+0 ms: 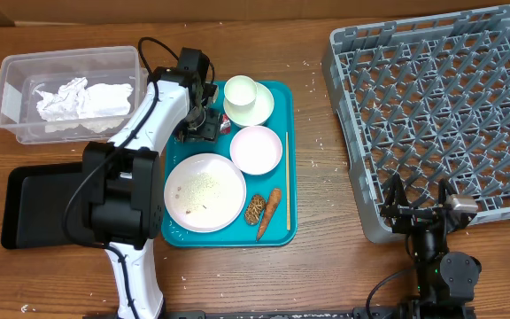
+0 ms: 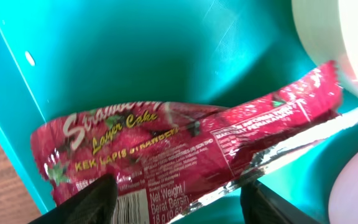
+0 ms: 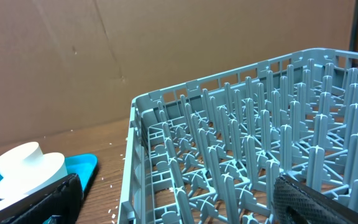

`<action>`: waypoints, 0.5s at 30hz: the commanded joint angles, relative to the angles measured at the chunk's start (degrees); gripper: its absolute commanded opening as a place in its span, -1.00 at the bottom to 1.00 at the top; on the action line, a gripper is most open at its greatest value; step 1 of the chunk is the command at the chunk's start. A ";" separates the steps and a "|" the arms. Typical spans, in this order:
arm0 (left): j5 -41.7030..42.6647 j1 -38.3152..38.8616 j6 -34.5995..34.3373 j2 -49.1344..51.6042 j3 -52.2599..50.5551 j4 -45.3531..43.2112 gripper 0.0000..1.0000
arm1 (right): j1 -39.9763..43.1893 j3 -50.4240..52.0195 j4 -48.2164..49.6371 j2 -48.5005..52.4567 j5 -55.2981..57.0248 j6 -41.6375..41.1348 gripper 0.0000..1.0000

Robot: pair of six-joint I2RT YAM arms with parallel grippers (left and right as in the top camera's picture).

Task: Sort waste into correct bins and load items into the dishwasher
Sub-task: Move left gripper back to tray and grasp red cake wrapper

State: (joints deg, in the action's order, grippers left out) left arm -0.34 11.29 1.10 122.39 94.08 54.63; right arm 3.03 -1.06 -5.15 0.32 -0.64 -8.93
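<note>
While the left gripper (image 2: pixel 176 196) is spread over the red wrapper (image 2: pixel 191 152) on the teal tray (image 2: pixel 135 50), its fingertips are cropped; the right gripper (image 1: pixel 423 206), parted, is seen beside the dish rack (image 1: pixel 432 97).

1 plate (image 1: pixel 205 192), 2 bowls (image 1: pixel 256 149), 1 cup (image 1: pixel 240 91), 2 bins (image 1: pixel 25 71), 1 rack (image 1: pixel 432 106)

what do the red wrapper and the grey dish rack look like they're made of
Red wrapper: likely thin plastic film, glossy and creased, with a silvery foil-like torn edge and printed lettering. Grey dish rack: apparently moulded plastic, matte, with a uniform grid of upright pegs.
</note>
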 commanded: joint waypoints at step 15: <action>-6.16 0.42 -0.46 1.03 5.22 2.64 -0.92 | 0.44 0.61 0.35 -0.15 -0.11 0.39 1.00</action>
State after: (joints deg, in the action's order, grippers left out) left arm -5.30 11.29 3.92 122.80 94.94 56.18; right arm 3.03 -1.06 -5.19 0.32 -0.67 -8.91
